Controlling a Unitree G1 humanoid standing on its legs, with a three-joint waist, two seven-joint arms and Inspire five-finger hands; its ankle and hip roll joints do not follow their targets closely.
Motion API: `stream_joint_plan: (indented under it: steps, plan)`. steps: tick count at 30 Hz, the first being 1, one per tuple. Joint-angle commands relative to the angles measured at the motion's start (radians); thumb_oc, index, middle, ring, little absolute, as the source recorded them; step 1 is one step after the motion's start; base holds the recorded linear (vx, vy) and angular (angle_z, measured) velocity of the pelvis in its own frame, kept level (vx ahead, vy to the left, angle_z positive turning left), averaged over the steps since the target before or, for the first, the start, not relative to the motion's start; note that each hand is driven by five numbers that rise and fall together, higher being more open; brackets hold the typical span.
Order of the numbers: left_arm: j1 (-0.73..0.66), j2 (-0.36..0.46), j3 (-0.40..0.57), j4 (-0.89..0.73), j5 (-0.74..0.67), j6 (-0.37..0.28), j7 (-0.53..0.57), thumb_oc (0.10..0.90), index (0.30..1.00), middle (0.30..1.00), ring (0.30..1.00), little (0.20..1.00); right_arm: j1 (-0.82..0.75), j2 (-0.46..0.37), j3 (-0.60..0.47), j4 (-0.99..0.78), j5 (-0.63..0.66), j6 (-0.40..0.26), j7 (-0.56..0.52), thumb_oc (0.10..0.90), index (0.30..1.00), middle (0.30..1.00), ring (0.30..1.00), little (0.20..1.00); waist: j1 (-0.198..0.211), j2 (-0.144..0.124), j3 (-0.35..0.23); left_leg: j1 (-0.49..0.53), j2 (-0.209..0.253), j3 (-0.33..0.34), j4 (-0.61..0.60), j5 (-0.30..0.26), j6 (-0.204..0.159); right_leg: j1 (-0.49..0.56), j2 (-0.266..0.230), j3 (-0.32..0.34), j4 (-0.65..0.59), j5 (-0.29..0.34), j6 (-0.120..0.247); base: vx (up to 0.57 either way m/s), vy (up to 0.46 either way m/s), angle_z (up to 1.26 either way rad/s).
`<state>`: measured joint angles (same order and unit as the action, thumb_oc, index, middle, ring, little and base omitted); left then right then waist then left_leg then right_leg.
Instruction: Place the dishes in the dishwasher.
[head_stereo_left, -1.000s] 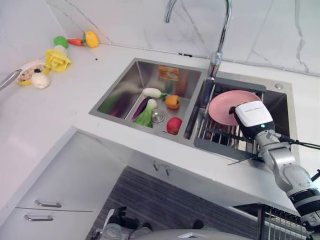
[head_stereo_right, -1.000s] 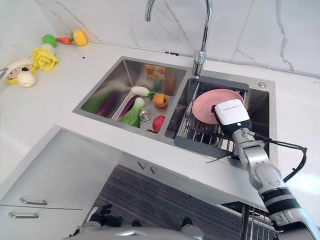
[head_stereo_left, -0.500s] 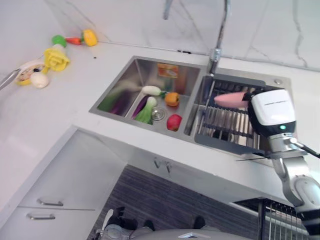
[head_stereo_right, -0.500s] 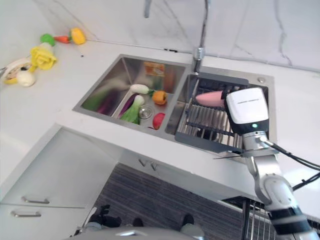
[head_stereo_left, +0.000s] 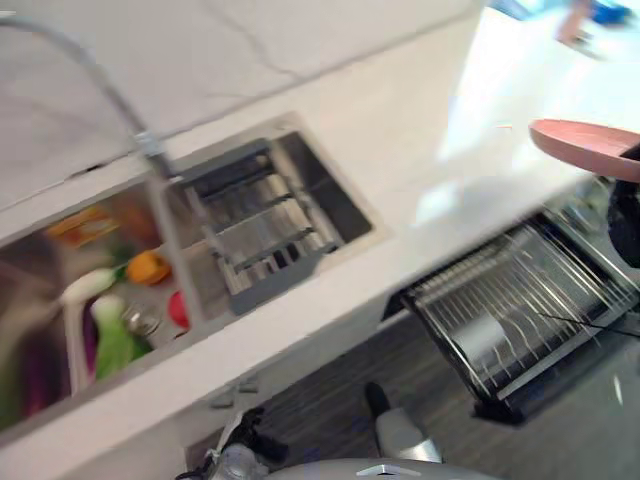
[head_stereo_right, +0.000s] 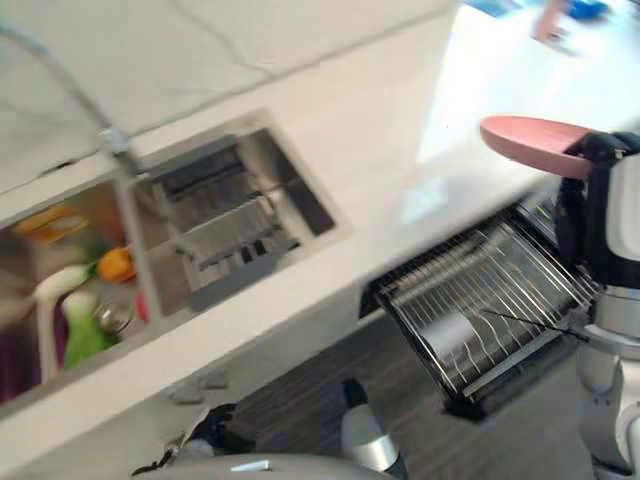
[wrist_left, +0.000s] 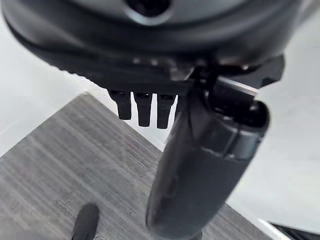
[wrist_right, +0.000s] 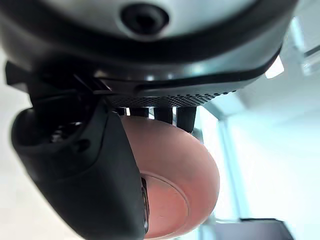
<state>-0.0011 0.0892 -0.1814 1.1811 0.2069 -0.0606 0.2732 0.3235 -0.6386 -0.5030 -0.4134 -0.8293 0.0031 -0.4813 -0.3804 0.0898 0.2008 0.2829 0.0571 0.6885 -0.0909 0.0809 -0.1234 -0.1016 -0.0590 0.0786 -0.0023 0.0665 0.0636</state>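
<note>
Since second ago: pink plate (head_stereo_right: 535, 143) lifted clear of sink rack (head_stereo_left: 262, 228); camera swung right, dishwasher rack now in view.

Left to right:
- Sink (head_stereo_left: 60, 330): steel basin, toy vegetables inside; not task items.
- Sink rack: wire grid, bare of dishes.
- Desk (head_stereo_left: 400, 150): white, glossy.
- Dishwasher rack (head_stereo_right: 480, 305): pulled out below desk edge, wire tines ready for dishes.
- Pink plate: smooth, round, held near level above dishwasher rack, judged en route to slot.
- Right hand (wrist_right: 100, 165): thumb and fingers clamped on plate rim.
- Left hand (wrist_left: 145, 107): idle over floor, holding nothing, fingers straight.
</note>
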Motion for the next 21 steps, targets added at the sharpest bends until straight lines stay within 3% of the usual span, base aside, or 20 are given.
stream_joint_plan:
  steps: [1,7,10,15,17,21]
  plan:
    - [-0.021,0.040,0.011,0.036,0.008,-0.012,0.008,0.800,0.900,0.900,0.900,0.900,-0.090,-0.011,-0.025,-0.105,0.010,-0.057,-0.049,0.400,0.300,0.300,0.300,0.300,0.039,-0.057,-0.006,-0.049,-0.001,-0.041,0.006,-0.151,0.052,-0.025,-0.112,0.008,0.004,0.011,0.197,-0.03,0.047,-0.40]
    - [-0.039,0.032,-0.010,0.034,0.008,-0.020,0.008,0.800,0.900,0.900,0.900,0.900,-0.026,0.023,0.028,-0.063,-0.001,-0.058,-0.032,0.400,0.300,0.300,0.300,0.300,0.021,-0.053,0.027,-0.057,-0.011,-0.031,0.006,-0.149,0.055,-0.051,-0.126,0.007,0.021,0.021,0.198,-0.06,0.036,-0.09]
    - [-0.074,0.032,-0.042,0.018,0.008,-0.022,0.010,0.800,0.900,0.900,0.900,0.900,-0.053,-0.020,0.134,0.080,-0.053,-0.005,-0.010,0.400,0.300,0.300,0.300,0.300,0.047,-0.045,0.100,-0.099,-0.015,-0.053,0.010,-0.131,0.049,-0.087,-0.151,-0.027,0.046,0.027,0.198,-0.19,0.014,0.15]
    - [-0.103,0.041,-0.048,0.013,-0.004,-0.023,0.014,0.800,0.900,0.900,0.900,0.900,-0.124,-0.063,0.208,0.235,-0.097,0.056,-0.022,0.400,0.300,0.300,0.300,0.300,0.078,-0.041,0.154,-0.139,-0.016,-0.076,0.019,-0.121,0.046,-0.109,-0.170,-0.049,0.060,0.034,0.198,-0.14,-0.026,0.23]
    - [-0.116,0.051,-0.053,0.008,-0.021,-0.026,0.022,0.800,0.900,0.900,0.900,0.900,-0.192,-0.100,0.268,0.388,-0.125,0.114,-0.025,0.400,0.300,0.300,0.300,0.300,0.117,-0.024,0.197,-0.176,-0.013,-0.091,0.034,-0.111,0.039,-0.125,-0.192,-0.069,0.061,0.043,0.198,-0.15,-0.042,0.08]
    - [-0.123,0.059,-0.061,0.001,-0.025,-0.028,0.023,0.800,0.900,0.900,0.900,0.900,-0.288,-0.131,0.327,0.525,-0.128,0.157,-0.047,0.400,0.300,0.300,0.300,0.300,0.142,-0.007,0.223,-0.207,-0.004,-0.099,0.050,-0.103,0.031,-0.137,-0.207,-0.082,0.061,0.049,0.198,-0.09,-0.047,0.34]
